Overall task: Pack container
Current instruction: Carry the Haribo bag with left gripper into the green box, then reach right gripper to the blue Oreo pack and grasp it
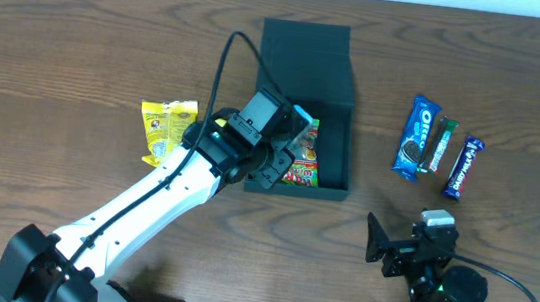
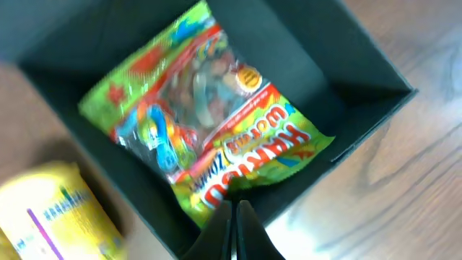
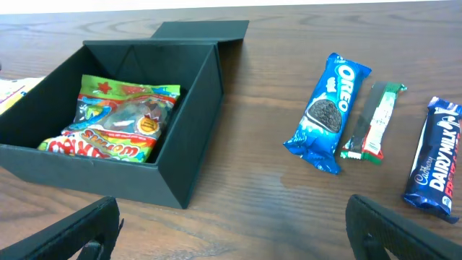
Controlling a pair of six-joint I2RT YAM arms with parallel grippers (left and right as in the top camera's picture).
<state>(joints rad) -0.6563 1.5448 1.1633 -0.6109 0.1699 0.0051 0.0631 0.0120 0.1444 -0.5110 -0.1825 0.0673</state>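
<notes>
The dark green container (image 1: 344,98) stands open at the table's middle, with its flap lid (image 1: 307,42) laid back behind it. A green and red gummy worm packet (image 1: 303,161) lies inside it, and also shows in the left wrist view (image 2: 209,123) and the right wrist view (image 3: 119,119). My left gripper (image 1: 284,166) hovers over the box's front left part. Its fingers (image 2: 235,211) are shut together with nothing between them, just above the packet's edge and the box wall (image 2: 346,68). My right gripper (image 1: 406,248) is open and empty near the table's front edge (image 3: 234,224).
A yellow packet (image 1: 167,128) lies left of the box (image 2: 58,217). Right of the box lie a blue Oreo pack (image 1: 415,136) (image 3: 326,112), a thin green and white bar (image 1: 441,144) (image 3: 373,119) and a Dairy Milk bar (image 1: 463,166) (image 3: 437,155).
</notes>
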